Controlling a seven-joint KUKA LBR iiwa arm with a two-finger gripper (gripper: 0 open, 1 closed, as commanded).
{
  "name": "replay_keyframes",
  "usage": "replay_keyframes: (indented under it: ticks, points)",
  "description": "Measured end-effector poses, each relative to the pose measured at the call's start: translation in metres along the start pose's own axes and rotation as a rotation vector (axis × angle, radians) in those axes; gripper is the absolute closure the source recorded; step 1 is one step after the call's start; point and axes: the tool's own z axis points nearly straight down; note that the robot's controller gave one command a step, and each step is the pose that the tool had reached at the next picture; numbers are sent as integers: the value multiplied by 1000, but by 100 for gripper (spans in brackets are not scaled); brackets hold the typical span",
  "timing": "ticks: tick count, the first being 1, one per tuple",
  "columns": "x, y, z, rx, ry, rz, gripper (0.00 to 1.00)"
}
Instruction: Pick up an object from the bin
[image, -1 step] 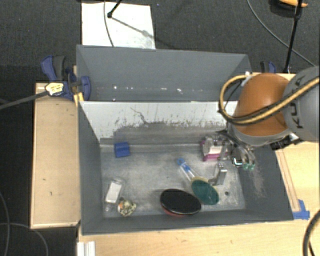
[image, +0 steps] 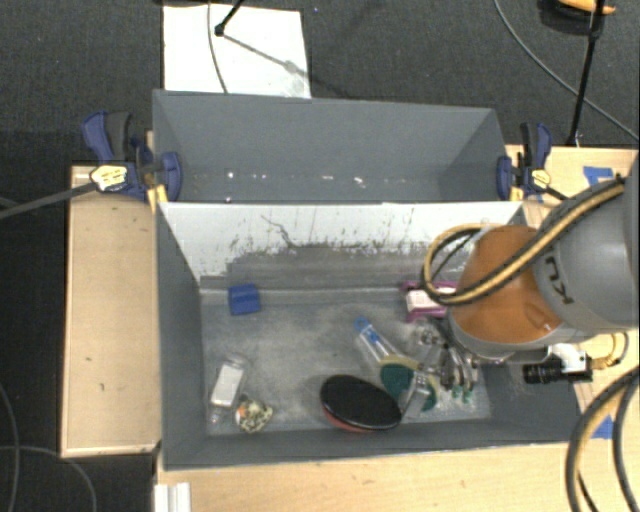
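At the front of the bin (image: 180, 440), right of the middle, a black oval disc (image: 360, 402) with a red edge lies flat on the floor. Towards the front left corner sits a small crumpled scrap (image: 254, 414). Just behind it is a clear packet (image: 227, 382), and any print on it is too small to read.

The gripper (image: 440, 378) is down in the front right corner, just beside the disc's right end. It stands over a teal thing (image: 398, 378) that lies against the disc's far right edge. I cannot tell whether the gripper is wide or narrow, because its tip blends into the clutter under it.

Just behind the teal thing a clear tube (image: 372, 340) lies tilted, its blue cap towards the back left. Farther back, at the foot of the rear wall, a pink thing (image: 425, 300) pokes out from under the arm's orange cover (image: 505, 295). A blue block (image: 243, 298) rests at the foot of the same wall, well apart on the left.

The only writing that can be read is "KU", in dark letters on the arm (image: 590, 245), on its grey link beside the orange cover. A yellow-and-black cable (image: 447, 255) loops over that cover.

The bin's floor is grey metal, scuffed and paler where it is worn. The sloping rear wall is whitish with dark scratches and smears. Round the bin lies a pale wooden tabletop, with a dark floor (image: 60, 60) beyond it.
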Motion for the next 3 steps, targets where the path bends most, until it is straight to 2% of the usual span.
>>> replay_keyframes:
  ticks: [1,2,3]
  points:
    - [-25,-21,-31,1,-6,132,0]
    - [-20,-5,-37,1,-7,194,0]
    - [-10,-10,1,2,1,422,0]
